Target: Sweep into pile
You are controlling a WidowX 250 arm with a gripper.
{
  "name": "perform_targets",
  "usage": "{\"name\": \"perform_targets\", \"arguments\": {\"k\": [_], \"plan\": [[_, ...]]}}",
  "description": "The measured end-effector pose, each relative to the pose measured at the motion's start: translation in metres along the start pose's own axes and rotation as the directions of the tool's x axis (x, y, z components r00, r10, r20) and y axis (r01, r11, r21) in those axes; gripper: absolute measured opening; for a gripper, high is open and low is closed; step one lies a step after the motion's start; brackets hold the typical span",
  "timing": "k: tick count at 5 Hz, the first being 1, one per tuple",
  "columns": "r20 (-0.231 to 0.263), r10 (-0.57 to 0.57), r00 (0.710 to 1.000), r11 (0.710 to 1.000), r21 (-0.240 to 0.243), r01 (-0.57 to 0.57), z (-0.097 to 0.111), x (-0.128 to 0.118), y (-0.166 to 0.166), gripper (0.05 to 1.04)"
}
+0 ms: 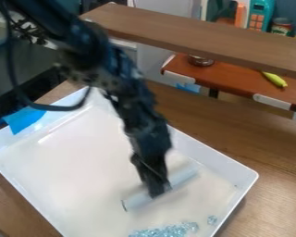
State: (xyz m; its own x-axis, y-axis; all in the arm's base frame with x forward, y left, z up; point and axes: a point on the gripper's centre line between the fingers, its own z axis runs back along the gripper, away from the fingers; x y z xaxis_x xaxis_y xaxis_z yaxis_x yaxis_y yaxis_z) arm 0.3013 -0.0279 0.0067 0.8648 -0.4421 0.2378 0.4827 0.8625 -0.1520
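One black gripper (158, 189) is pinching one pale bar (138, 200) inside one white tray (240, 165), while clear bluish bits (166, 230), too crowded to count, are lying at the view's bottom edge with one loose bit (212, 220) sitting just to their right. One black arm (135, 102) is crossing the tray's far wall and hiding part of its floor; two pieces of blue tape (24, 119), one wooden plank (194, 34), one yellow banana-shaped thing (274, 79) and one metal pot (200, 60) are resting around or behind it.
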Motion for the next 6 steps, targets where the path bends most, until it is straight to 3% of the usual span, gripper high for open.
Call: {"name": "perform_targets", "arguments": {"k": [1,2,4,5,6], "plan": [[0.031,0.165,0.986,0.986,0.028,-0.166,-0.002,-0.007,0.055,0.371],[0.009,0.286,0.958,0.955,0.084,-0.285,0.000,-0.019,0.106,0.371],[-0.012,0.336,0.942,0.925,0.191,-0.328,0.011,-0.034,0.153,0.372],[-0.007,0.368,0.930,0.908,0.220,-0.357,0.016,-0.042,0.169,0.372],[0.005,0.452,0.892,0.861,0.257,-0.438,0.013,-0.039,0.182,0.372]]}}
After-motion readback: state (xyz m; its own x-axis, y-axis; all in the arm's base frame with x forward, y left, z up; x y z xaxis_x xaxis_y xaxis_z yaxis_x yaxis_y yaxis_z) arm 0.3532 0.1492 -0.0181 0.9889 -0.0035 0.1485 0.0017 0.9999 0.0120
